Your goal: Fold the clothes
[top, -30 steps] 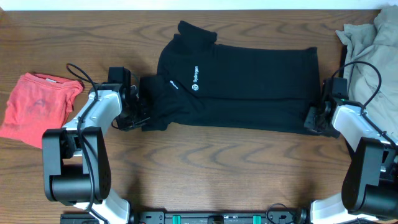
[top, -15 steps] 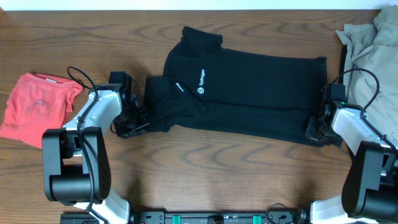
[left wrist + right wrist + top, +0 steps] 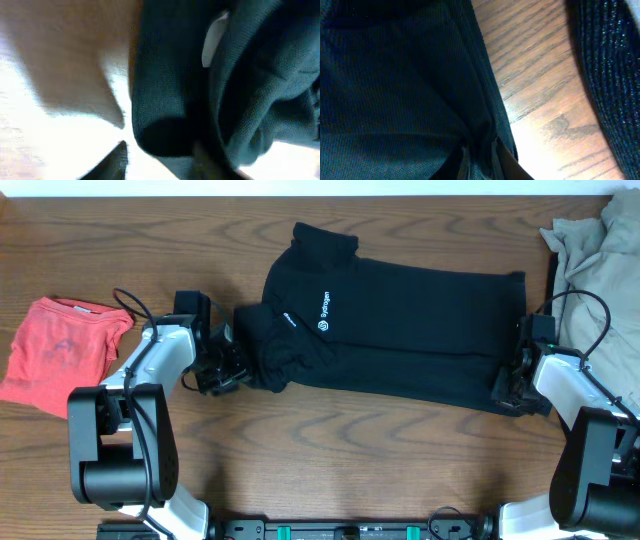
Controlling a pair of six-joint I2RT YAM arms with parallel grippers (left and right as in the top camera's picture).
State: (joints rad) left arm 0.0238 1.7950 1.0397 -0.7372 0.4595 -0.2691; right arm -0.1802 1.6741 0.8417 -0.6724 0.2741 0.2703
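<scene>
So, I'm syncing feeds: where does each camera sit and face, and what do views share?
Overhead: above the table, looking straight down on the black shirt, coral-red tee, beige garment; left arm and right arm show.
Left wrist: on the left arm, close on the shirt's bunched sleeve; two dark fingers show.
Right wrist: on the right arm, close on the shirt's hem and bare wood; fingers barely show.
Shared: all three see the black shirt.
</scene>
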